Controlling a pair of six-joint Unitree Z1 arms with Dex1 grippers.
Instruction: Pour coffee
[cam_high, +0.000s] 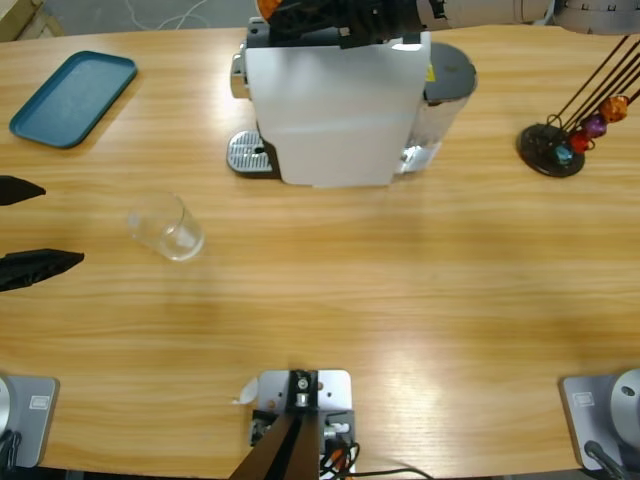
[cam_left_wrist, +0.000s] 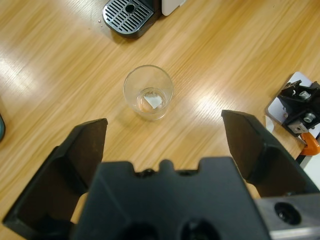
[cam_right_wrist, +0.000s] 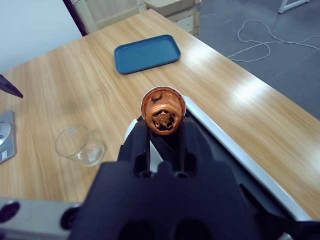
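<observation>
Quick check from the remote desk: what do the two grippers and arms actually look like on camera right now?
The left gripper has two broad, matte black, wedge-shaped jaws on a blocky black body, with a silver-grey metal plate at its lower right. In the high view its jaws show as two pointed black tips. The right gripper has the same black body with round recesses, on a silver-grey wrist. An arm's silver-grey casing crosses the top edge.

Wooden table carries: glass tumbler, teal tray, coffee machine, capsule rack.
</observation>
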